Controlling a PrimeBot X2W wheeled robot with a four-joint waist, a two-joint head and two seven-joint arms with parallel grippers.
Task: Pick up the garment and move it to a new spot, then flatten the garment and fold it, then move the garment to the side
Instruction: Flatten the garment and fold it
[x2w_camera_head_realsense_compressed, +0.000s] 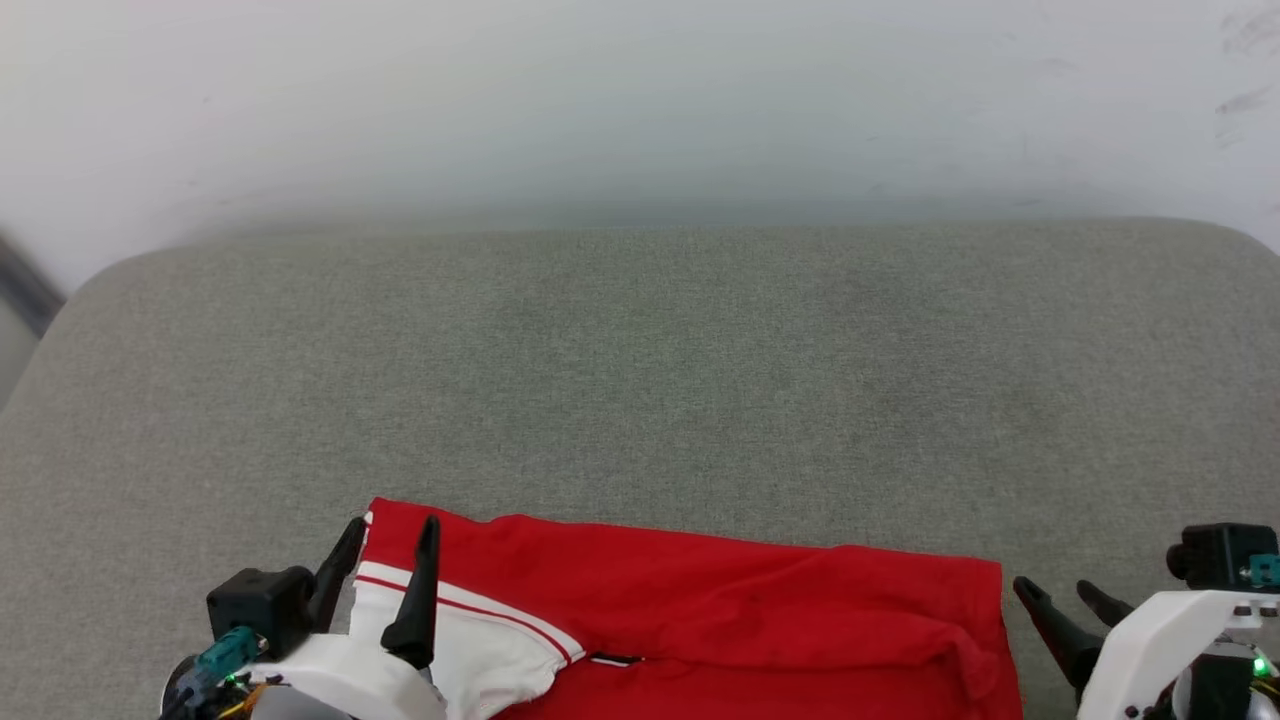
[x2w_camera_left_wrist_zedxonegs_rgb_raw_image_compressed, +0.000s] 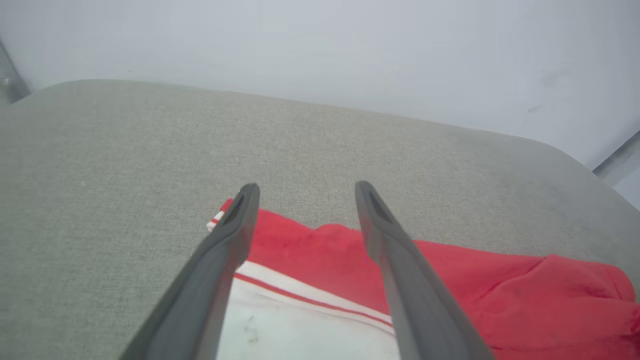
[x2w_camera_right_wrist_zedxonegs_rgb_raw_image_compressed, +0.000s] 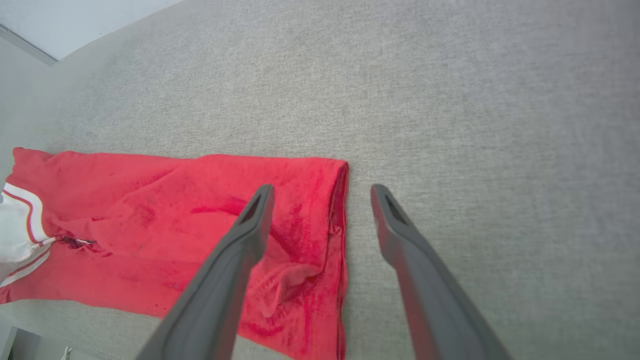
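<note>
Both grippers sit at the near edge of the head view. Left gripper (x2w_camera_head_realsense_compressed: 392, 528) has its two dark fingers spread and empty, one just off the left edge of the garment (x2w_camera_head_realsense_compressed: 750, 600) and the other above the white sleeve (x2w_camera_head_realsense_compressed: 470, 640) with its red stripe trim. Neither finger touches the cloth. Right gripper (x2w_camera_head_realsense_compressed: 1052, 587) is spread too, holding nothing, just right of the garment's right edge. In its own wrist view one finger (x2w_camera_right_wrist_zedxonegs_rgb_raw_image_compressed: 240, 250) hangs over the red cloth and the other over bare grey surface (x2w_camera_head_realsense_compressed: 640, 380). The garment lies red side up along the near edge of the padded surface, stretched left to right, rumpled toward its right end. A pale wall (x2w_camera_head_realsense_compressed: 640, 100) rises behind.
</note>
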